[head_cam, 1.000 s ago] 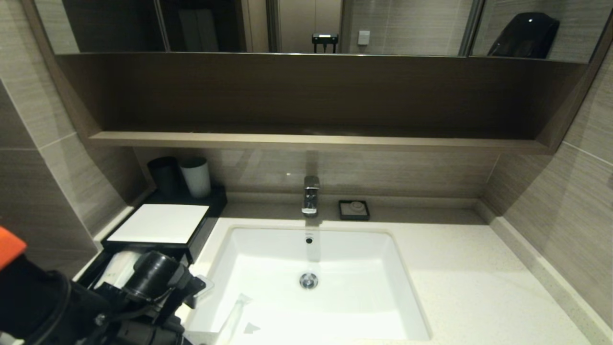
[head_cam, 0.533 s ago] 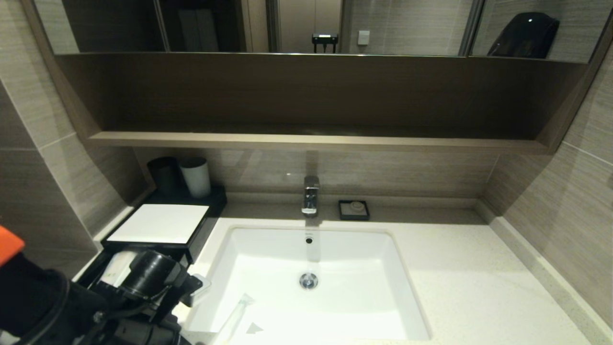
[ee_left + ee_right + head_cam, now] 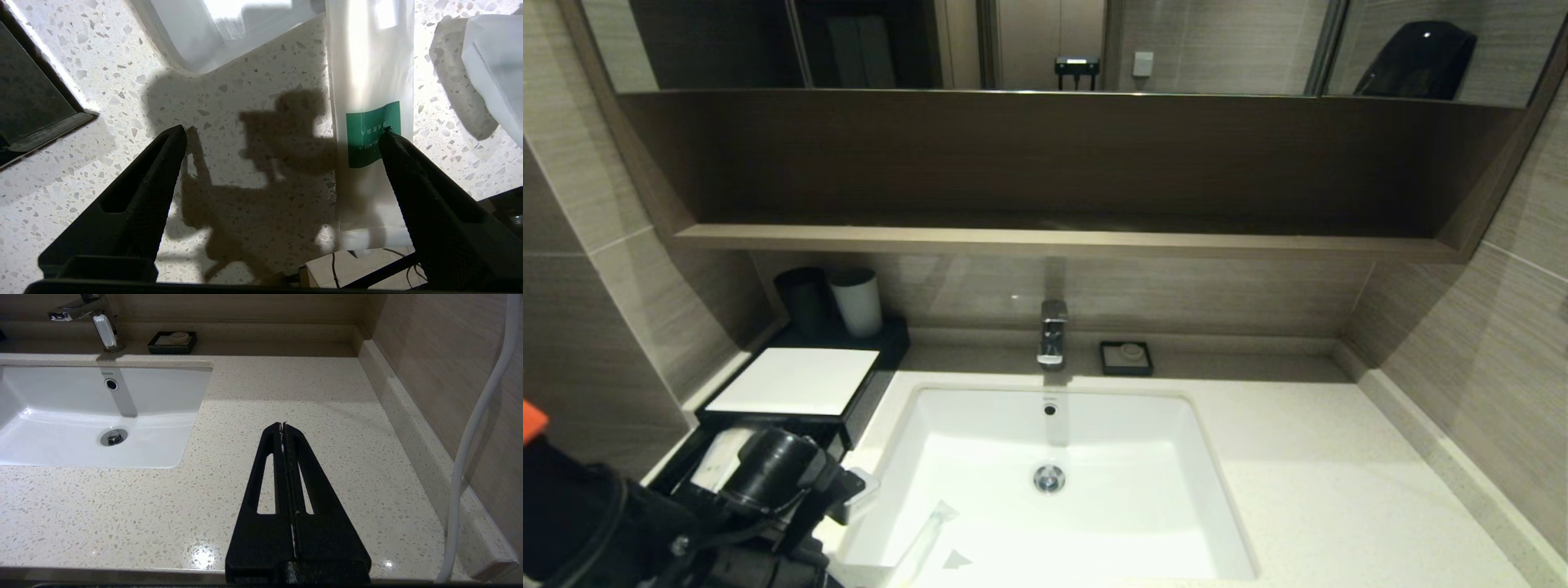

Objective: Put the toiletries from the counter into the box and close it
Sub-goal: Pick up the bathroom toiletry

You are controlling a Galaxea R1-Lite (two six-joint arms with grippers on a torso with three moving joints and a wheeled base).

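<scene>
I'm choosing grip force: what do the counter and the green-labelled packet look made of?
The counter looks like polished speckled stone or composite: cream with dark flecks and glossy highlights. The green-labelled packet seems thin translucent plastic film with a printed teal label; its contents can't be made out.

— What sort of room is this?
— A bathroom, hotel-like: a rectangular white sink basin (image 3: 1054, 482) set in a cream speckled stone worktop (image 3: 1339, 490), with a chrome tap (image 3: 1052, 333) behind it.
— Anything else?
— Far left, a black cup (image 3: 803, 298) and a white cup (image 3: 856, 302); a mirror (image 3: 1045, 41) above a brown wooden shelf (image 3: 1054, 241).
</scene>
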